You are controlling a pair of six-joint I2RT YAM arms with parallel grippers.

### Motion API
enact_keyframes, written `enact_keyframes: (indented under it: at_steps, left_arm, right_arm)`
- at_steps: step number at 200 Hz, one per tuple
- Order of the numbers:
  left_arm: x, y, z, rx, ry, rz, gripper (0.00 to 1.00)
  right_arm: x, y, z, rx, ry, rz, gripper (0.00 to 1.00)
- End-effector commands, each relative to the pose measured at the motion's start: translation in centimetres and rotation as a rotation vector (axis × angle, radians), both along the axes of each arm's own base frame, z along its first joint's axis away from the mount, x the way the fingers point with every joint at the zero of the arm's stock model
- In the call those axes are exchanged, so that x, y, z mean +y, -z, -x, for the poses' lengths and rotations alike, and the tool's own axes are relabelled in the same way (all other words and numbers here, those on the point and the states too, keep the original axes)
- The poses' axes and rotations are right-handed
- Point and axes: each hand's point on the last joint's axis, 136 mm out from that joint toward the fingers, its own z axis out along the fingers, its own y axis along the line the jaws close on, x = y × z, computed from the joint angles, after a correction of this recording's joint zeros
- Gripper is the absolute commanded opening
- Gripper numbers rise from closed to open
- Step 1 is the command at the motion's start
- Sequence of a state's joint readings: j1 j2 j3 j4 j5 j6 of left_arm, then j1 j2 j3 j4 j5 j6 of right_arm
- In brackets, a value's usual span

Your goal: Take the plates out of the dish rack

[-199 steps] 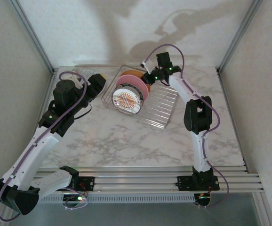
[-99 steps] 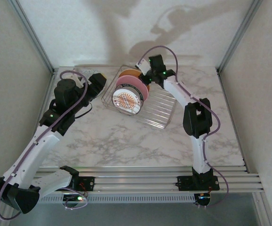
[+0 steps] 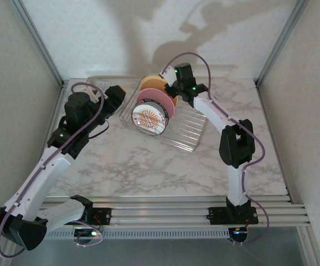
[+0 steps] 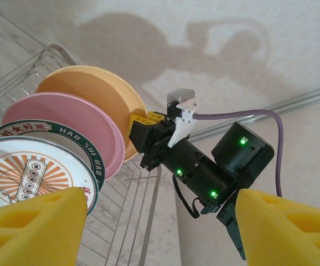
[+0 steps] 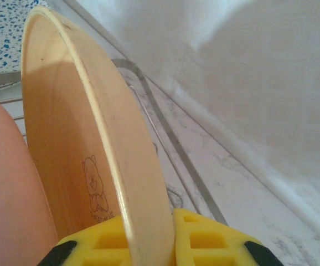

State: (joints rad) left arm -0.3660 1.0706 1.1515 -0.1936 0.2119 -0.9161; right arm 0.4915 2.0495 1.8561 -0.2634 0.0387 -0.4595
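Observation:
Four plates stand on edge in the silvery wire dish rack (image 3: 189,131): an orange plate (image 3: 150,82) at the back, a pink plate (image 3: 158,103), a plate with a dark rim (image 3: 149,119) and a sunburst plate at the front. My right gripper (image 3: 170,88) is shut on the orange plate's right rim (image 5: 143,183), its yellow pads (image 5: 215,238) on either side. The left wrist view shows the same grip (image 4: 143,119) on the orange plate (image 4: 93,88). My left gripper (image 3: 118,97) hangs open left of the rack with nothing between its fingers (image 4: 32,227).
A white speckled plate (image 3: 96,85) lies flat on the marble table's far left corner, behind my left gripper. The back wall is close behind the rack. The rack's right half (image 4: 132,221) holds bare wires.
My right gripper closed a little more on the orange plate's rim and rose. The orange plate now sits slightly higher. The left arm has not moved.

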Motion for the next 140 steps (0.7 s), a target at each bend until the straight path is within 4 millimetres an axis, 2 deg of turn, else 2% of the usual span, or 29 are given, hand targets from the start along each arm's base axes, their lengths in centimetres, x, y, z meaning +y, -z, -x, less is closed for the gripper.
enact_keyframes:
  at_steps: [1, 25, 87, 140]
  left_arm:
    - [-0.5, -2.1, 0.2, -0.058, 0.015, 0.020, 0.71]
    - [-0.5, -2.2, 0.2, -0.060, 0.014, 0.022, 0.71]
    - [-1.0, -2.7, 0.2, -0.072, 0.035, 0.027, 0.71]
    - [-2.2, -2.9, -0.4, -0.077, 0.074, 0.021, 0.72]
  right_arm:
    - [-0.9, -5.9, -0.3, -0.169, 0.052, -0.031, 0.00]
    - [-1.8, -7.1, -0.5, -0.221, 0.095, -0.002, 0.00]
    - [-4.4, -12.0, -0.2, -0.395, 0.207, 0.036, 0.00]
    - [-6.6, -17.5, 1.5, -0.509, 0.279, 0.002, 0.00]
